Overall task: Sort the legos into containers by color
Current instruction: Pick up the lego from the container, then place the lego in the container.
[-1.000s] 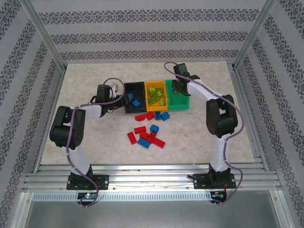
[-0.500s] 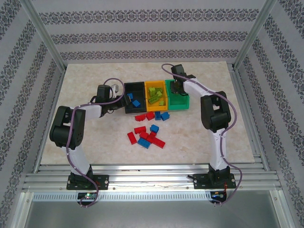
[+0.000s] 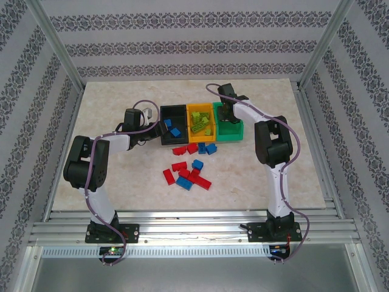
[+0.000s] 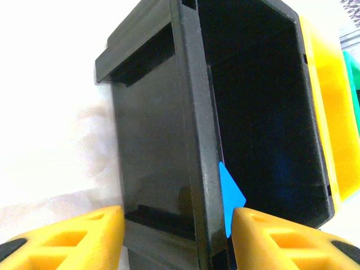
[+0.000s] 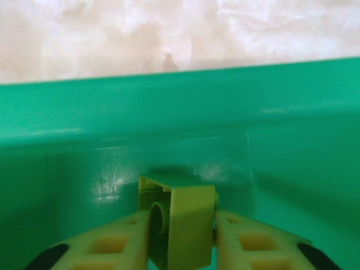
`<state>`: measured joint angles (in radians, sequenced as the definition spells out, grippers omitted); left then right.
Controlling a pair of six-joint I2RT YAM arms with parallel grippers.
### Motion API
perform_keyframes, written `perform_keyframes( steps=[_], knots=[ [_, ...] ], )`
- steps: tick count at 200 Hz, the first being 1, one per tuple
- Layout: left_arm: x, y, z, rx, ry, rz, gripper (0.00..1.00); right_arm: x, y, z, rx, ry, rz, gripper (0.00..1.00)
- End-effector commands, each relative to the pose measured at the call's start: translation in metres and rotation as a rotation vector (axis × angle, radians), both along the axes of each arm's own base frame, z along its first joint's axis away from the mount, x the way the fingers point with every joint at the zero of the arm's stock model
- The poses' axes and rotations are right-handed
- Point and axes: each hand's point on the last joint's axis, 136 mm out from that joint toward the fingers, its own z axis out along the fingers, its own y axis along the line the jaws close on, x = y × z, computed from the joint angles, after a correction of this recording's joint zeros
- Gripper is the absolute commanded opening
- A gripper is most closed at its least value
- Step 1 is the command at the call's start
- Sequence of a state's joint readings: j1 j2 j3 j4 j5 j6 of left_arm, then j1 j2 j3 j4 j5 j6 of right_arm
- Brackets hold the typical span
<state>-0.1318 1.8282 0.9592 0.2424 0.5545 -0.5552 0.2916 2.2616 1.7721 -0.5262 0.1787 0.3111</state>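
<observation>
Gripping a lime brick (image 5: 188, 211), its hollow underside turned to the wrist camera, the right gripper (image 5: 181, 225) is clenched on it low inside the green bin (image 5: 169, 107), close to the bin's far wall. The left gripper (image 4: 175, 233) is spread wide astride the black bin (image 4: 152, 140) wall, with a blue brick (image 4: 229, 197) just inside. Red and blue bricks (image 3: 187, 173) lie loose on the open table (image 3: 109, 115) near the bins.

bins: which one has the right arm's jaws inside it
The green bin, at the right end of the row: the right jaws hold a lime brick inside it. The left jaws straddle the wall of the black bin; the yellow bin sits between.
</observation>
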Motion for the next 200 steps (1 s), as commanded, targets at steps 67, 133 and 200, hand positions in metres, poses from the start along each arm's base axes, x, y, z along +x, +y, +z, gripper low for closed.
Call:
perform_keyframes(
  steps=[67,133,200],
  knots=[
    [-0.007,-0.005,0.027,-0.021,-0.038,-0.016,0.53,-0.017,-0.001,0.058,0.024,-0.09,0.003,0.09],
    [-0.011,0.001,0.059,-0.003,-0.095,0.007,0.57,-0.063,0.05,0.127,0.1,-0.201,0.187,0.12],
    [-0.062,0.007,0.06,0.023,-0.057,-0.013,0.6,-0.062,0.1,0.106,0.168,-0.165,0.279,0.44]
  ],
)
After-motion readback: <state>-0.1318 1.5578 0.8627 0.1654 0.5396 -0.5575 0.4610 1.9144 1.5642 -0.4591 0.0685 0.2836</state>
